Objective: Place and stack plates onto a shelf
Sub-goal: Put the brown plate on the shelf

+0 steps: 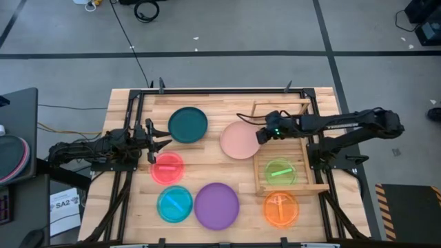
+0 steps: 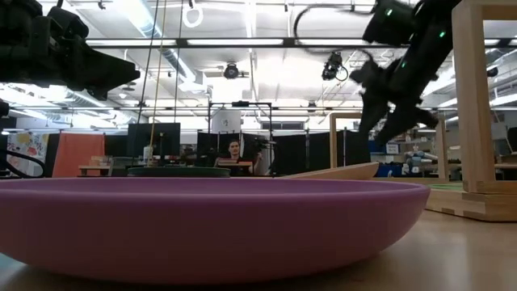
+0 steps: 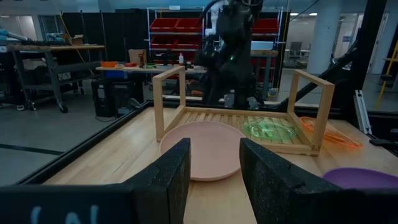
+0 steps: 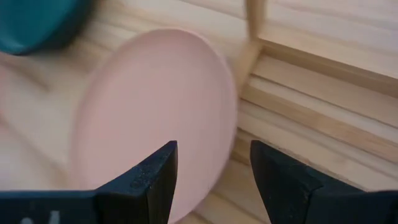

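Now both tools stand open and empty-handed over the light wooden table (image 1: 207, 103), with one small plate in the shelf.

Taking the small light-wood slatted shelf (image 1: 303, 148) as landmark and going left to right: farthest from it, the left tool (image 1: 157, 142) hovers with fingers parted, holding nothing, between the round dark teal plastic plate (image 1: 187, 125) and the smaller red-pink plate (image 1: 167, 167). Nearer the front edge lie the small cyan plate (image 1: 174, 204) and the large purple plate (image 1: 216, 205). The pale pink plate (image 1: 239, 140) lies just beside the shelf's left rail. The right tool (image 1: 262, 133) hangs above that plate's shelf-side edge, fingers spread, gripping nothing. Inside the shelf's front half rests the small translucent green plate (image 1: 280, 171). Just in front of the shelf sits the orange plate (image 1: 281, 209).
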Robot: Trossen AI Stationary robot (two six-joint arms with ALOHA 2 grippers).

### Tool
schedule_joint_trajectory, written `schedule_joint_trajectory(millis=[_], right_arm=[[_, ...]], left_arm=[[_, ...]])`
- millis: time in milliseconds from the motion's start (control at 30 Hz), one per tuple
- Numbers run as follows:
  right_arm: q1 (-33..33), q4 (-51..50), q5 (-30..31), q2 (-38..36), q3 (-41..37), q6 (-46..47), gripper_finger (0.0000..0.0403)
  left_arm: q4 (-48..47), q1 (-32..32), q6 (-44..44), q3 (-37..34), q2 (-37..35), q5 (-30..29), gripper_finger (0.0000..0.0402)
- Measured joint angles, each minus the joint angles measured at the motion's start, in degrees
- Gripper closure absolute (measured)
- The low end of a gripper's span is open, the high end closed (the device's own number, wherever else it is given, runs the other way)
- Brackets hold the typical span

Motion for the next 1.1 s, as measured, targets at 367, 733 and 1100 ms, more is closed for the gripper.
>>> schedule_joint_trajectory(millis=[367, 733, 1100], right_arm=[[-3.38, 4.48, -3.48, 9.37, 0.00, -0.31, 0.0195], [-3.38, 6.78, -5.21, 14.29, 0.00, -0.48, 0.0218], [-3.38, 6.93, -5.44, 13.80, 0.00, -0.48, 0.0329]], left_arm=[[0.00, -0.01, -0.01, 0.00, -0.01, 0.01, 0.0257], [-0.01, 0.00, -0.01, 0.00, 0.01, -0.01, 0.0257], [-0.02, -0.01, -0.01, 0.00, 0.01, -0.01, 0.0257]])
